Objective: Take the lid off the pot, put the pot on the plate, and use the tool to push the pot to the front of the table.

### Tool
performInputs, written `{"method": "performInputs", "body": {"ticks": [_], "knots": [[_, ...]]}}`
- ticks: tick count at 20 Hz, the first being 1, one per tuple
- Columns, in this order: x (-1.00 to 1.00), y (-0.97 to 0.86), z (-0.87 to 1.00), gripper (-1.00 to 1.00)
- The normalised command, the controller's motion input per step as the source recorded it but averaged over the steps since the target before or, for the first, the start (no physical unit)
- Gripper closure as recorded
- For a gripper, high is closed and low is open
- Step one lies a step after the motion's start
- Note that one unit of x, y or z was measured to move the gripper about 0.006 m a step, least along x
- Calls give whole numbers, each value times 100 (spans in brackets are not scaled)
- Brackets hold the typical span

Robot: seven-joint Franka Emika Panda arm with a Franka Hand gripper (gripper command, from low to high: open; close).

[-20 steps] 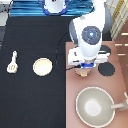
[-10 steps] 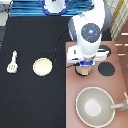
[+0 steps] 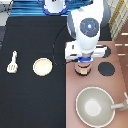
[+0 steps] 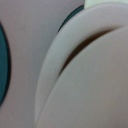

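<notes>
My exterior camera sits high over the desk (image 3: 30,95), opposite the robot, looking steeply down; the arm enters at twelve o'clock and reaches toward six. From there I see the end effector (image 3: 83,68) over the stove (image 3: 107,82), at about three o'clock from the desk's middle. My wrist camera rides on the hand, pressed very close to a pale rounded surface (image 4: 90,80), the same stove spot.

A black table (image 3: 30,100) filled the exterior view's left and middle. A brownish-pink stove top (image 3: 120,85) covered the right side, with 1 black burner (image 3: 106,69) in plain sight. Past the far edge, at the exterior view's top, blue-striped material (image 3: 27,6) lay at left and pale yellowish slats (image 3: 119,16) at right. The light was even.
</notes>
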Motion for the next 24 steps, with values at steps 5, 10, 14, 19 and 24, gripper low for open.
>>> {"method": "performInputs", "body": {"ticks": [5,10,14,19,24], "knots": [[-84,0,69,100],[-97,0,6,100],[-100,-6,-34,100],[-100,-6,-64,100],[-100,-2,-76,100]]}}
